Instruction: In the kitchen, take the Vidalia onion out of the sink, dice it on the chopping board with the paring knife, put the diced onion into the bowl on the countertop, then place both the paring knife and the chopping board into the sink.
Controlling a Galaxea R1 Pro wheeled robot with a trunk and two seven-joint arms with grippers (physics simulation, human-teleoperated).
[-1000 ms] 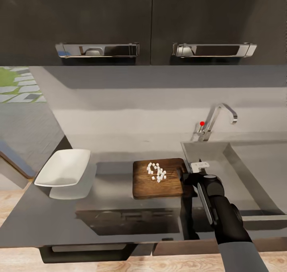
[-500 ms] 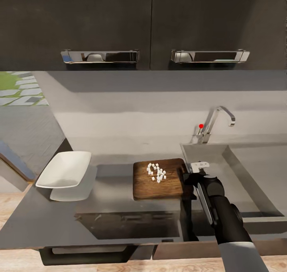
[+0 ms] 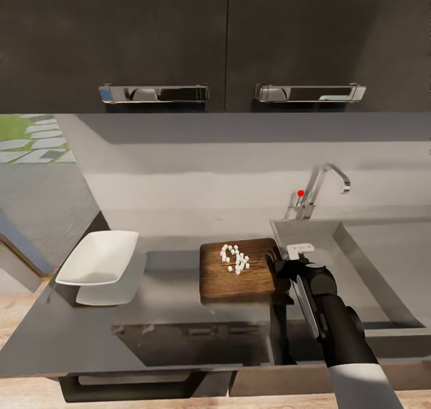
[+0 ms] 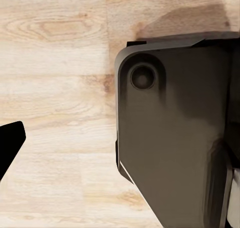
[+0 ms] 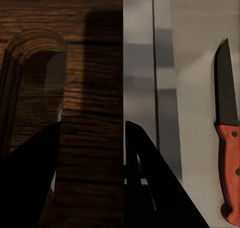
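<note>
Just above the long dark grey glossy table (image 3: 179, 301) the right gripper holds one small dark brown wooden chopping board (image 3: 236, 280), level, just beside the sink's left wall. A cluster of small white onion dice (image 3: 235, 258) sits on the board's far half; there are roughly twenty pieces, too small to count exactly. One shallow white squarish bowl (image 3: 99, 257) stands well to the left of the board, near the table's left end, with nothing in it.

The right hand (image 3: 286, 269) reaches to the board's right edge. In the right wrist view its two black fingers (image 5: 150, 188) straddle that edge, one over the wood (image 5: 60, 87) and one on the far side, pinching the board, though the contact itself lies in shadow. One paring knife with a red-orange handle and dark blade (image 5: 227, 138) lies on the sink's floor to the right of the board, apart from it.

One steel sink basin (image 3: 383, 265) lies right of the board, with one chrome tap (image 3: 320, 187) bearing a red dot behind it. Two dark upper cabinets (image 3: 215, 38) carry two chrome handles (image 3: 154, 93).

In the left wrist view a black fingertip (image 4: 9, 145) hangs over light wooden floor (image 4: 55, 87); I cannot tell whether that hand is spread or pressed together.
</note>
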